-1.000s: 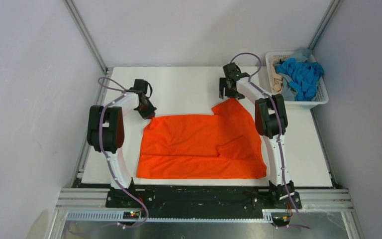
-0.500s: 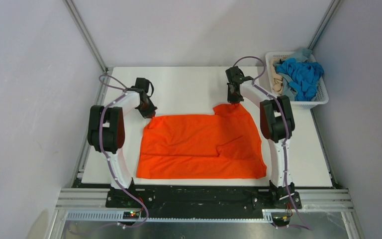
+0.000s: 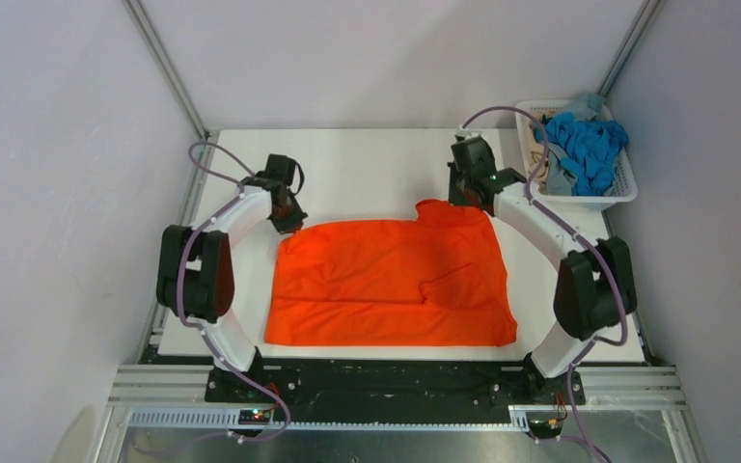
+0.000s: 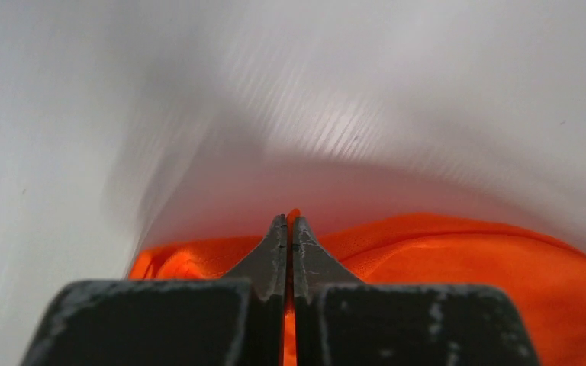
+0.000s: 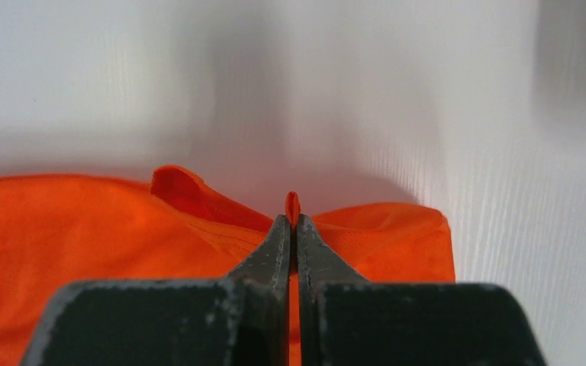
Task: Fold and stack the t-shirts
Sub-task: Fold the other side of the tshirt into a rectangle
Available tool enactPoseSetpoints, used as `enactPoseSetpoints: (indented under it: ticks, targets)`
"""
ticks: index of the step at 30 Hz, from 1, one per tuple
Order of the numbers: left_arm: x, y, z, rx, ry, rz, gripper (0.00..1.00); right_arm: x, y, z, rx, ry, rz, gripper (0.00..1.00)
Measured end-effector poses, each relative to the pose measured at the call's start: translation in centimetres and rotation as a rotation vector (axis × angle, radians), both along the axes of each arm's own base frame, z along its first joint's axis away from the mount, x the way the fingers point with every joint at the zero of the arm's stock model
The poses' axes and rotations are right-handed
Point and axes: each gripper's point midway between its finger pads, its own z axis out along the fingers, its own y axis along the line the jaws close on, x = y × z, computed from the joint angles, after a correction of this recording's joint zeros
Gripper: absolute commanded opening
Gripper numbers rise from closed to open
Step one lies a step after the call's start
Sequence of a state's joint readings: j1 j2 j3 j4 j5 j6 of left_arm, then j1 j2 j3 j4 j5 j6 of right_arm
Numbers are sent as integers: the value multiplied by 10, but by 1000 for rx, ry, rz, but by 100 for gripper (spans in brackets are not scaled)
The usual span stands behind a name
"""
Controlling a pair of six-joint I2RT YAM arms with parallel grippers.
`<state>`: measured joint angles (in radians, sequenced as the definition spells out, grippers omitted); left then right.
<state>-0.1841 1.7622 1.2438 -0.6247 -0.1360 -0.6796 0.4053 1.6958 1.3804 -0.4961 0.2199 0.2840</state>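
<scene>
A bright orange t-shirt (image 3: 391, 282) lies spread on the white table (image 3: 367, 169), partly folded. My left gripper (image 3: 291, 224) is shut on its far left corner; the left wrist view shows a sliver of the orange t-shirt (image 4: 458, 252) pinched between the closed left gripper (image 4: 290, 223). My right gripper (image 3: 463, 198) is shut on the far right corner; in the right wrist view the orange t-shirt (image 5: 84, 229) sticks up between the tips of the right gripper (image 5: 292, 221). More t-shirts (image 3: 584, 149), bright blue, grey-blue and beige, are heaped in the basket.
A white slotted plastic basket (image 3: 593, 201) stands at the table's far right corner. Grey walls and metal frame posts (image 3: 169, 72) enclose the table on three sides. Both arm bases sit on the black rail (image 3: 396, 381) at the near edge.
The right gripper shut on the shirt's far right corner and rose with it; the right elbow swung out to the right. The left elbow shifted slightly outward.
</scene>
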Motion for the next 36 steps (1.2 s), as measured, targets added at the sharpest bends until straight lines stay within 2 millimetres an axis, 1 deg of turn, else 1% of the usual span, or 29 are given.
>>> enactPoseSetpoints:
  ticks: [2, 6, 9, 14, 16, 19, 21, 24, 26, 30, 31, 32, 33, 34, 35, 36]
  targets:
    - [-10, 2, 1, 16, 2, -1, 0, -16, 2, 1, -5, -2, 15, 0]
    - [-32, 7, 0, 52, 11, -1, 0, -56, 1, -11, -32, 28, 34, 0]
    - [-46, 10, -1, 79, 14, -4, 0, -84, -4, -17, -44, 43, 37, 0]
    - [-65, 9, -2, 114, 9, -24, 0, -119, -17, -13, -40, 36, 15, 0]
    - [-71, 8, 0, 118, 0, -30, 0, -130, -21, -10, -39, 32, 10, 0]
    - [-80, 8, 5, 124, -23, -27, 5, -147, -27, -11, -39, 39, 6, 0]
    - [-85, 8, 8, 126, -39, -22, 6, -156, -30, -14, -39, 47, 8, 0]
    - [-94, 8, 8, 129, -50, -16, 8, -169, -34, -24, -41, 68, 8, 0]
    - [-100, 8, 4, 133, -49, -15, 9, -177, -36, -32, -41, 84, 8, 0]
    - [-113, 10, -11, 145, -21, -9, 16, -190, -37, -46, -21, 113, 19, 1]
    - [-117, 11, -14, 148, -12, -7, 22, -194, -36, -49, -11, 121, 24, 6]
    - [-120, 12, -18, 150, -4, -6, 26, -198, -36, -51, -5, 127, 29, 7]
    - [-124, 12, -21, 151, 2, -4, 32, -202, -35, -54, 5, 136, 31, 12]
    - [-128, 13, -23, 151, 6, -3, 34, -205, -35, -56, 11, 141, 32, 23]
    - [-132, 14, -25, 149, 8, -1, 44, -209, -34, -58, 20, 147, 32, 28]
    - [-137, 15, -25, 148, 6, -2, 61, -215, -33, -60, 29, 157, 32, 38]
